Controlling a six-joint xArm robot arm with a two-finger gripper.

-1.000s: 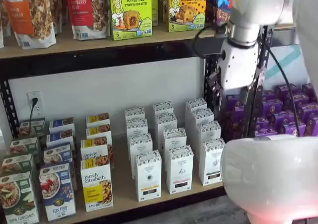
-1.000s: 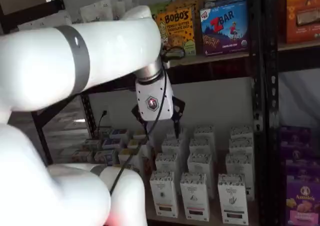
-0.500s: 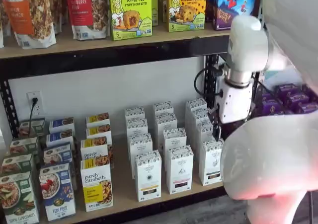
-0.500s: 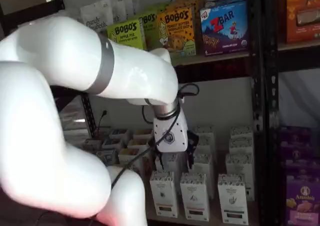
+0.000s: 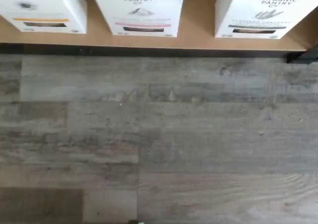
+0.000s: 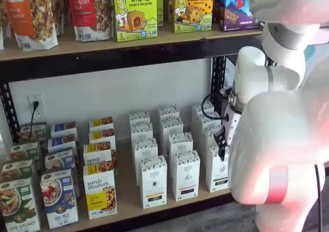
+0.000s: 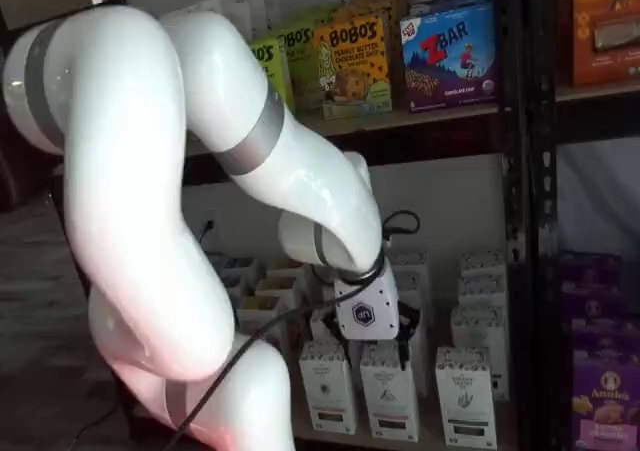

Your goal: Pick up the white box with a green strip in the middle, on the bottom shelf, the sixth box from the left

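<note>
Right now my gripper [image 7: 403, 341] hangs with jaws wide and nothing in them, low before the bottom shelf [image 6: 128, 203]. The white box [image 7: 465, 396] stands upright at the shelf's front edge, last of its row toward the right end. I judge it lies ahead of my fingers and slightly toward that end, long axis vertical.

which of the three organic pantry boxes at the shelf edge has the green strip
In the wrist view, the white box standing apart at the end of the row, nearest the black rack post. Its strip is green; the middle box has pink, the far one orange.
</note>
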